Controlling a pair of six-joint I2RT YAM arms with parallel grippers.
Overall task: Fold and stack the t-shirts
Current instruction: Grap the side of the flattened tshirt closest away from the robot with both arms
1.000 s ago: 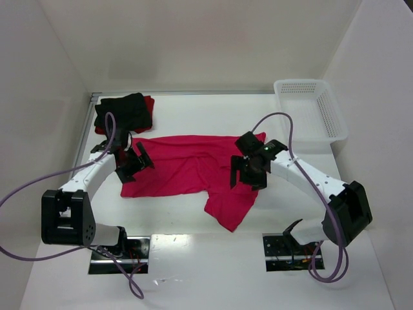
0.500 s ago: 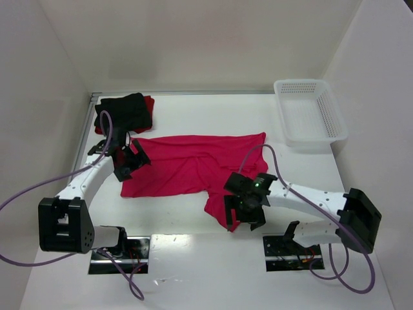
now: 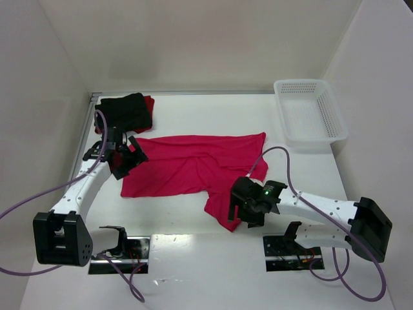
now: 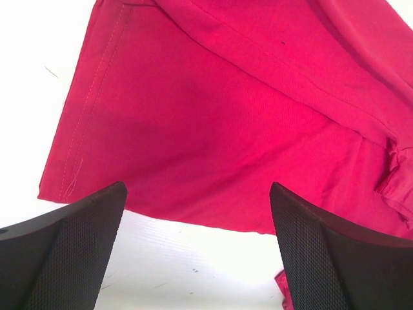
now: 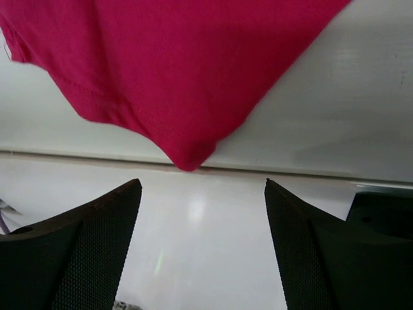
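Three shirts lie on the white table point(image 3: 213, 119). The bright pink shirt point(image 3: 193, 169) is spread wide across the middle of the overhead view. It is wrinkled, and one pointed flap reaches down toward the lower centre. The black shirt point(image 3: 122, 111) sits as a folded block at the upper left. It rests on the dark red shirt point(image 3: 150, 103), of which only a strip shows along the black one's right edge. A white basket point(image 3: 310, 116) stands at the upper right, well apart from the cloth.

The left gripper point(image 3: 126, 160) is at the left edge of the pink shirt, just below the black block. In its wrist view both fingers point(image 4: 64, 252) stand spread wide with nothing between them. The shirt's stitched corner fills the upper part of that frame, and bare table shows low between the tips.

The right gripper point(image 3: 240, 208) is at the tip of the pointed flap, low and right of centre in the overhead view. Its fingers point(image 5: 84, 252) also stand wide apart and hold nothing. In its wrist view the flap's rounded tip lies in the upper middle of the frame, just beyond the gap. Whether either gripper touches the cloth I cannot tell.
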